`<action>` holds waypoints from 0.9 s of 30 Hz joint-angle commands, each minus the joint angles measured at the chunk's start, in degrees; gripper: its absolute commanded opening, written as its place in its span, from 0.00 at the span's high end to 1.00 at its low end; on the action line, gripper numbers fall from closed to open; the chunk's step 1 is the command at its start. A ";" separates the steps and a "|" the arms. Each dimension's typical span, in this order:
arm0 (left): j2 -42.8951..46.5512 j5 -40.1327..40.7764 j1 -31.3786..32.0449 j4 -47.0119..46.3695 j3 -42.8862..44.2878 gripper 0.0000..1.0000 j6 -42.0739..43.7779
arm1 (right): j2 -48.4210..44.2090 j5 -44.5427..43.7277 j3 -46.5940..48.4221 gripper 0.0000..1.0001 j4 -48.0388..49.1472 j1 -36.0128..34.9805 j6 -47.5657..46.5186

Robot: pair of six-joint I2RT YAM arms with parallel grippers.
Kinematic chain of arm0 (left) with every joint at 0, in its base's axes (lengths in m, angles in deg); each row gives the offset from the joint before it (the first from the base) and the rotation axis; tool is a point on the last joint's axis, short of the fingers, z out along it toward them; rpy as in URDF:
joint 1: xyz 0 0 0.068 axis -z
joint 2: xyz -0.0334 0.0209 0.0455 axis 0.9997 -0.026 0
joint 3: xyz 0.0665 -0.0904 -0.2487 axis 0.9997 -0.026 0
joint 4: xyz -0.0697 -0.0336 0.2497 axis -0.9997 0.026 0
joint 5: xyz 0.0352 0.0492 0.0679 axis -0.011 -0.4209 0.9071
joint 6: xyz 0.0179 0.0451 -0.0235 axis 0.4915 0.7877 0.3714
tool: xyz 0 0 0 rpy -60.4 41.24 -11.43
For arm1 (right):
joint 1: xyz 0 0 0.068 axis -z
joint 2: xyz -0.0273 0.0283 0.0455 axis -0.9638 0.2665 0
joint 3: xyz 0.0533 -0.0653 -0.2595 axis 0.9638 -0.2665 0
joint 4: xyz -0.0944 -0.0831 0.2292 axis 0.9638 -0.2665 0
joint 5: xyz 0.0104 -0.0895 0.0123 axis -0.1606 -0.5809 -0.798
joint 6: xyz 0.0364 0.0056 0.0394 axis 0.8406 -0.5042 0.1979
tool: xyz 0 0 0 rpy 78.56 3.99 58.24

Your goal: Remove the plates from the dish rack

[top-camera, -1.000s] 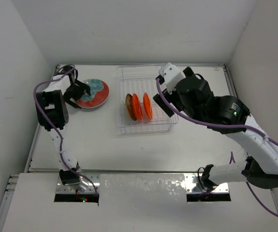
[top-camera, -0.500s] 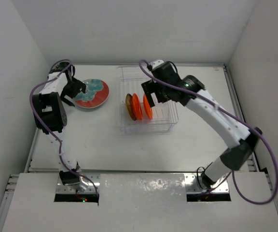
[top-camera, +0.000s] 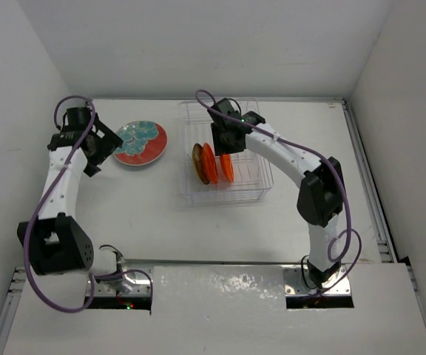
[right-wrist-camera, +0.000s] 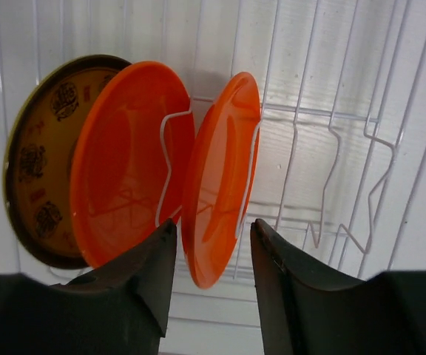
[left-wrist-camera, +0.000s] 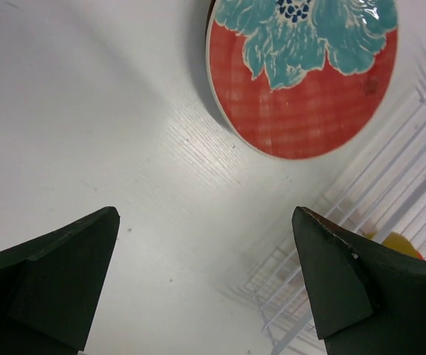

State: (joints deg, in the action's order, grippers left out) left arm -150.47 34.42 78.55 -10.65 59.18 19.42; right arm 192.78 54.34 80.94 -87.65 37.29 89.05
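Near the far left corner of the tabletop (top-camera: 124,214), the left claw (left-wrist-camera: 204,216) is held wide open and empty, just beside a red and teal plate (top-camera: 142,143) laid flat. Toward the far edge, a patterned plate (right-wrist-camera: 43,185) and an orange plate (right-wrist-camera: 124,163) are stood upright in the dish rack (top-camera: 220,198). A second orange plate (right-wrist-camera: 220,170) is straddled there by the half-closed right claw (right-wrist-camera: 213,228), with a gap seen beside one finger.
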 commanded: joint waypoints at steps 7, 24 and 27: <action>8.20 -3.41 -0.33 1.87 -0.86 0.00 6.73 | 2.77 -1.35 2.45 0.86 3.61 0.17 4.14; 3.81 -37.94 0.90 -17.18 8.28 0.00 -6.53 | -16.72 1.23 10.19 0.95 3.95 0.08 1.11; 1.70 -40.78 3.18 -19.13 10.48 0.00 -11.01 | -19.73 11.01 6.84 1.00 9.06 -0.01 -10.23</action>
State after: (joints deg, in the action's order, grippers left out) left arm -147.52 1.72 79.78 -22.93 66.10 14.43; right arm 176.26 56.29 88.79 -83.54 37.64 89.46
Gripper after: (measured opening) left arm 0.999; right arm 0.063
